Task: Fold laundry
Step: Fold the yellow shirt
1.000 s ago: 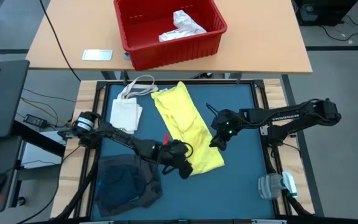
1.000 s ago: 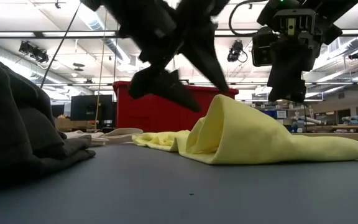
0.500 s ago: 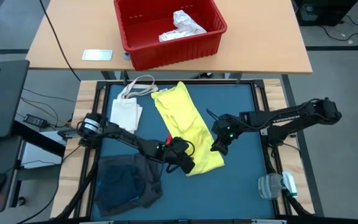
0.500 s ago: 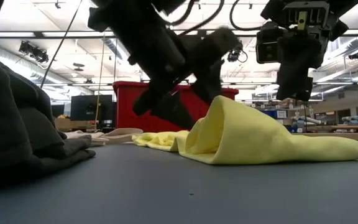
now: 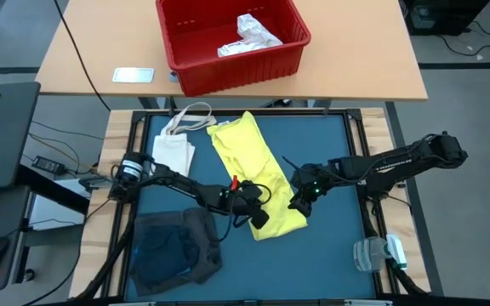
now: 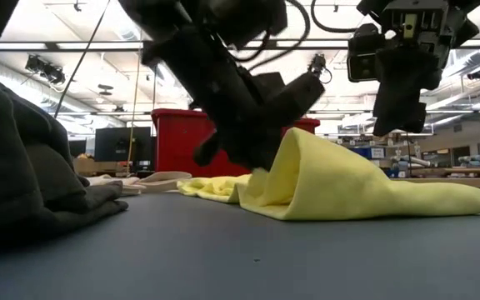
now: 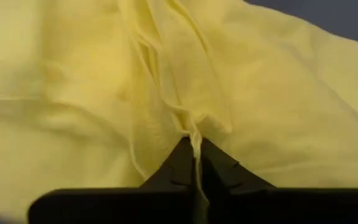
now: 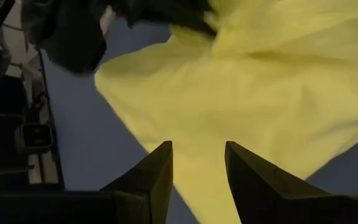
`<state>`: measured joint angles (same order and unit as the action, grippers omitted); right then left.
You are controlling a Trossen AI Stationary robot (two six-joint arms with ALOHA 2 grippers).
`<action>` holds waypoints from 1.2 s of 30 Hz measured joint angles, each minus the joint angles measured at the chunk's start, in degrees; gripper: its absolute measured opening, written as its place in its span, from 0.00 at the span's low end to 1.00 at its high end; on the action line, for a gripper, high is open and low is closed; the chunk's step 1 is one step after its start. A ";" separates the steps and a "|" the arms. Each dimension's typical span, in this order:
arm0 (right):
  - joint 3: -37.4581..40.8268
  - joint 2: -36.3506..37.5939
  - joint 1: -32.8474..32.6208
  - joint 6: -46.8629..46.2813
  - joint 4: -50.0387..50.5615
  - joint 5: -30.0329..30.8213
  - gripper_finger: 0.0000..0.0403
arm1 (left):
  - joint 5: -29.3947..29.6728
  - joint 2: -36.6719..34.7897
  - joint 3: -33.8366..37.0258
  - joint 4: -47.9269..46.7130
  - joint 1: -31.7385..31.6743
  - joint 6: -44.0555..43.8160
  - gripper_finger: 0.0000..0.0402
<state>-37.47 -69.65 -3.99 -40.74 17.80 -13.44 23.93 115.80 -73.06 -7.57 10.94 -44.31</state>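
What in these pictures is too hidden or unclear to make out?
- Dark grey garment: high view, its folds hide its type.
- White item in the red bin: high view, too small to identify.
- Yellow garment: left tool pinches it; layers caught are hidden.

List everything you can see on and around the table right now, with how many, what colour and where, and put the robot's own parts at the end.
yellow garment: one, yellow, laid lengthwise mid-mat
dark grey garment: one heap, dark grey with some blue showing, near left corner of the mat
tote bag: one, cream with looped handles, far left of the mat
red bin: one, red, on the wooden table beyond the mat
white item: one, white, crumpled inside the bin
flat pale object: one, pale, on the wooden table left of the bin
clear plastic item: one, clear with green trim, near right corner
left gripper: shut on a pinch of the yellow garment at its near left edge
right gripper: fingers apart, above the garment's near right edge
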 joint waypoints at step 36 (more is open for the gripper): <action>9.49 -4.12 -9.23 -10.02 2.38 14.09 0.33 | -11.55 -14.50 -0.15 1.01 4.24 3.36 0.57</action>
<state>-27.98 -73.77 -13.22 -50.76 20.18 0.65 12.38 101.29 -73.21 -6.55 15.17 -40.96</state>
